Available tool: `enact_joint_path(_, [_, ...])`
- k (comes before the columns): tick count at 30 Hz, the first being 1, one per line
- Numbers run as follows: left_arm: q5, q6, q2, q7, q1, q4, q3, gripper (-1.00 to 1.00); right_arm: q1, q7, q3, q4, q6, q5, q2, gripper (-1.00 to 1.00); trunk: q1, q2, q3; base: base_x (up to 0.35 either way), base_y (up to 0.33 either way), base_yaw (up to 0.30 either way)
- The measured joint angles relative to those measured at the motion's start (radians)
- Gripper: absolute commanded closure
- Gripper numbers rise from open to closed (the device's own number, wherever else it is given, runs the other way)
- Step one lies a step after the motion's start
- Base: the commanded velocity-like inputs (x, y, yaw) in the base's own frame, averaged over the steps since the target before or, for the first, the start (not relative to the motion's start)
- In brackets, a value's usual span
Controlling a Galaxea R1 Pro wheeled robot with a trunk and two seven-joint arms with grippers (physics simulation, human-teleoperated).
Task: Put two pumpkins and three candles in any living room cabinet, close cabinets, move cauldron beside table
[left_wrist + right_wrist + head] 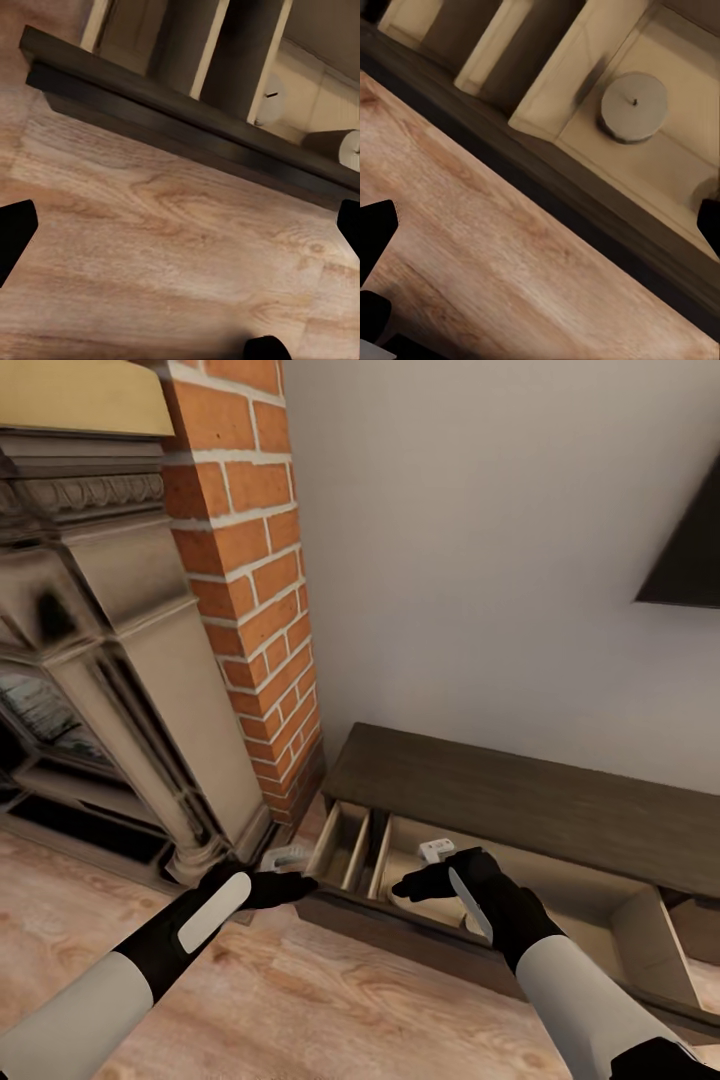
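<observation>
Both jaws wide apart, empty, over wood floor; cabinet drawer open, candle inside

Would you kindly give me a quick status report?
Both grippers open, empty. Stout cream candle upright inside low dark-brown cabinet's open drawer. Drawer not yet shut; nothing blocking.

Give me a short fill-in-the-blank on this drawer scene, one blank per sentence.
1. The long dark-brown wood cabinet has its drawer pulled ____.
2. A short cream-beige candle stands upright ____ the drawer's wide light-tan compartment.
3. The left gripper and right gripper are both empty, their fingers spread ____.
4. Left of the cabinet rises a column of red ____.

Missing words: open; inside; open; brick
</observation>
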Motion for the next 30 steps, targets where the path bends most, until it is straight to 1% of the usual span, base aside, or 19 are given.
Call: enact_joint_path(30, [-0.003,0.0,-0.004,0.003,0.0,0.0,0.0,-1.0,0.0,0.0,0.0,0.0,0.0,0.0,0.0,-1.0,0.0,0.0,0.0,0.0,0.0,0.282])
